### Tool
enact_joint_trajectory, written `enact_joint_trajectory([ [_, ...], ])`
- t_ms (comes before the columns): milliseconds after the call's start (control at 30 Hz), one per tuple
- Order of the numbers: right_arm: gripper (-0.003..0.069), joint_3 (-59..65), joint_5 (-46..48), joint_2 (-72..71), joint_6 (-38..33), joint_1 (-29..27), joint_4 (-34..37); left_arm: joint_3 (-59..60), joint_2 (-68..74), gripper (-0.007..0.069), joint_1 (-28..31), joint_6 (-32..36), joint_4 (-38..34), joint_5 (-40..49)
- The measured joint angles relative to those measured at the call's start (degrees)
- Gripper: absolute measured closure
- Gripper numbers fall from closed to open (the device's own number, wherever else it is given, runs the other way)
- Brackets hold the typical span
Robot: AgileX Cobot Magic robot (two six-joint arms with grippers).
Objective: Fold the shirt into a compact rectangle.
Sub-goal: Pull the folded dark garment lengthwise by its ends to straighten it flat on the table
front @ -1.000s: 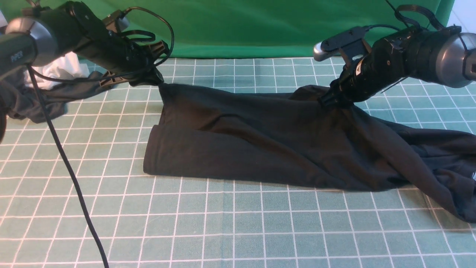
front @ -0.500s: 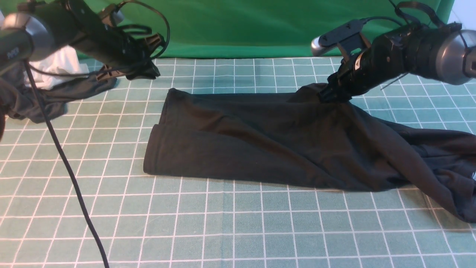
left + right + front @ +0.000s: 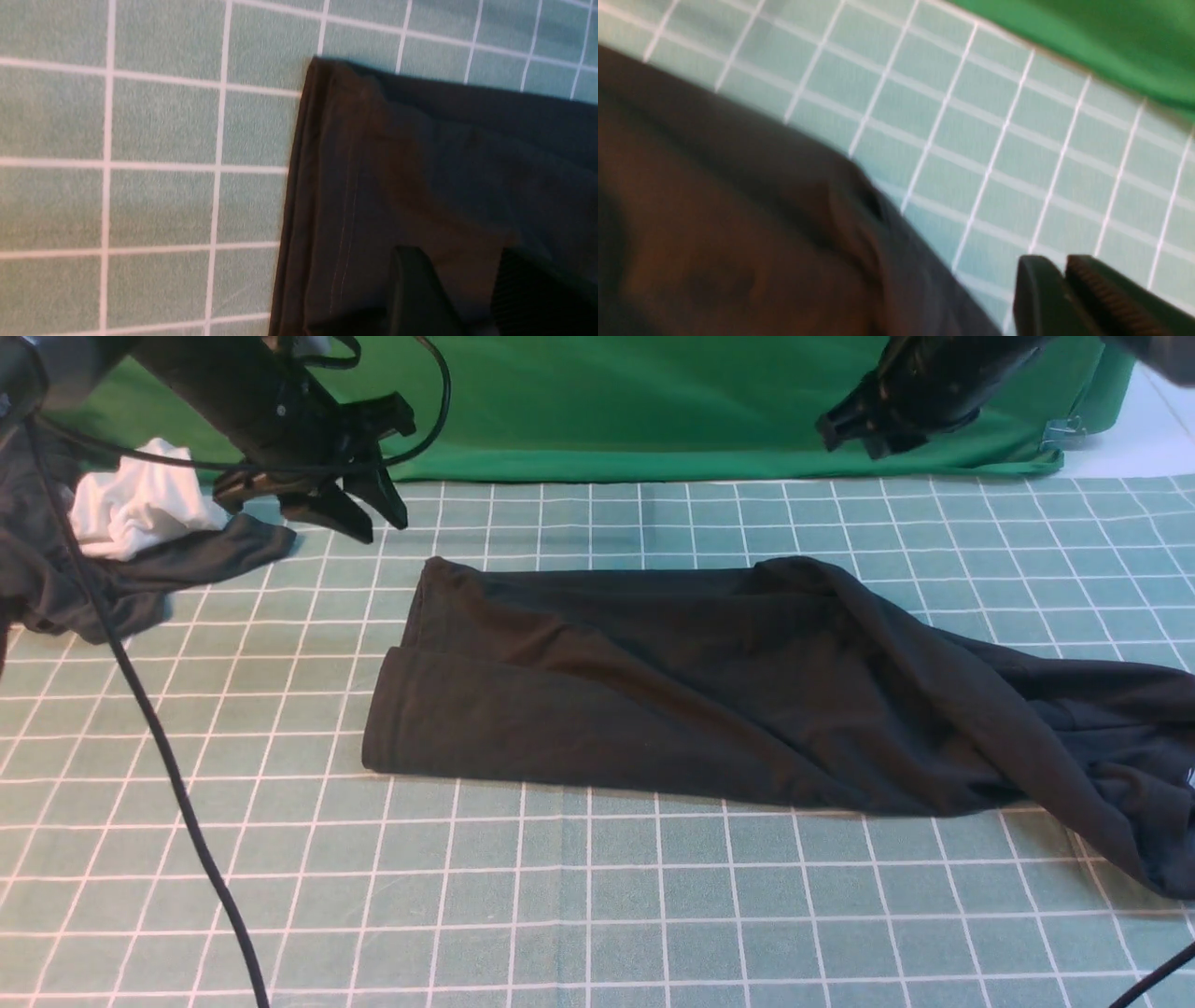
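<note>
The black shirt (image 3: 672,691) lies on the checked mat as a long folded band, bunched and trailing off toward the right edge. Neither gripper touches it. My left gripper (image 3: 381,527) hangs open above the mat, just beyond the shirt's far left corner. In the left wrist view the shirt (image 3: 420,163) shows in the gap of the left gripper (image 3: 462,261). My right gripper (image 3: 845,437) is raised high at the back right, clear of the cloth. In the right wrist view that gripper (image 3: 1064,263) is shut and empty, with the shirt (image 3: 714,210) below it.
A dark grey garment (image 3: 140,574) with a white cloth (image 3: 131,509) lies at the far left. A black cable (image 3: 168,756) hangs across the left of the mat. A green backdrop (image 3: 607,401) closes off the back edge.
Both grippers let go of the shirt's far edge and rose. The left one opened and drew back leftward; the right one lifted high. The far edge dropped flat onto the mat.
</note>
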Motion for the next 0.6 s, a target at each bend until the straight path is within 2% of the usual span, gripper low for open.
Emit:
enact_joint_trajectory([
  [100,0.0639,-0.79,7.03,-0.47,-1.16,-0.55,0.58,6.48,-5.16,0.0342,0.00,0.46,0.77,-0.14],
  [167,0.0644,0.37,8.19,-1.18,-1.42,-1.00,1.52,9.68,-7.51,0.0337,-0.06,0.81,1.24,-0.14],
  [200,0.0647,3.39,8.74,-3.29,-1.48,-1.39,3.60,16.35,-11.62,0.0333,-0.14,0.88,1.73,-0.06],
  [233,0.0647,3.87,8.74,-4.02,-1.47,-1.48,3.60,17.11,-11.63,0.0333,-0.14,0.88,1.73,0.01],
  [300,0.0648,10.60,9.23,-9.20,-1.47,-1.61,6.38,26.35,-15.70,0.0330,-0.92,1.24,1.61,-0.27],
  [433,0.0648,23.72,8.14,-19.70,-1.47,-1.61,7.87,36.73,-17.03,0.0329,-3.79,1.96,1.59,-6.49],
  [600,0.0647,36.12,6.29,-28.56,-1.47,-1.68,7.69,40.42,-16.97,0.0329,-6.95,0.56,6.39,-15.73],
])
